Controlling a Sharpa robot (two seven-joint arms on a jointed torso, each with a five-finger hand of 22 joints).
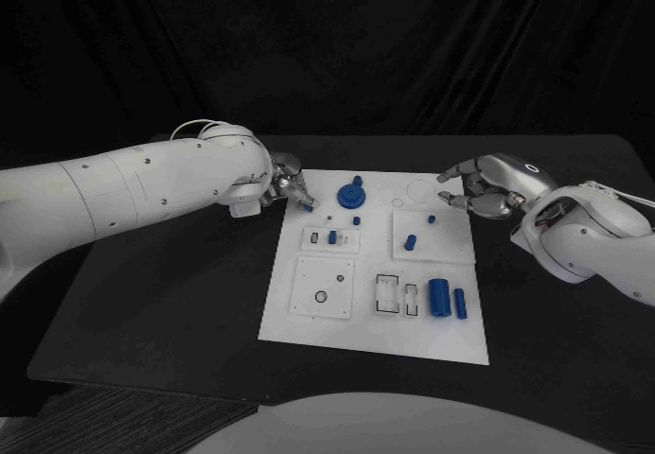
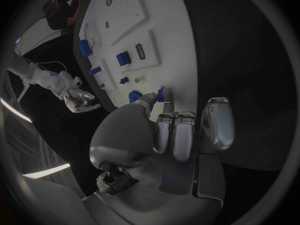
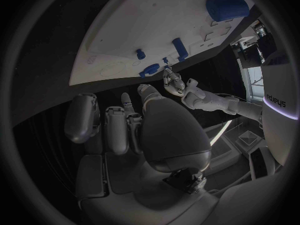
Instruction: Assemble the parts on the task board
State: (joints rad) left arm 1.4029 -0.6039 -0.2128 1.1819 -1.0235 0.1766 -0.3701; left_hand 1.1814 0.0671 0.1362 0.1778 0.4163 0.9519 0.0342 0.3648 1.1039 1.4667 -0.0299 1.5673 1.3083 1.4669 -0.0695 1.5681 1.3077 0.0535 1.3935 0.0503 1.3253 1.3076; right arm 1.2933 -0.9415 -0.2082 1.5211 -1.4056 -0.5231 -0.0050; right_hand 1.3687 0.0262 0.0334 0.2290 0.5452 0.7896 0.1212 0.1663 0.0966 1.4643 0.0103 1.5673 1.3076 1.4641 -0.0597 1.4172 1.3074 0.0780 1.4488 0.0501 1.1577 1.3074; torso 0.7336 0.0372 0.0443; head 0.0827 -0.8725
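Observation:
The white task board (image 1: 314, 322) lies in the middle of the black table. My left hand (image 1: 277, 184) hovers at the board's far left corner and pinches a small blue part (image 1: 306, 200) between thumb and a finger; the left wrist view shows that part (image 2: 165, 94) at the fingertips. A blue gear (image 1: 352, 196) stands just right of it. My right hand (image 1: 481, 189) hangs over the board's far right corner, fingers half curled and apart, with nothing in them (image 3: 125, 125). A thick blue cylinder (image 1: 439, 296) and a thin one (image 1: 462, 302) lie near the board's front right.
Small blue pegs (image 1: 410, 243) stand in the raised white blocks in the board's middle. Bare black table lies on both sides of the board. The right wrist view shows my left hand (image 3: 187, 92) across the board.

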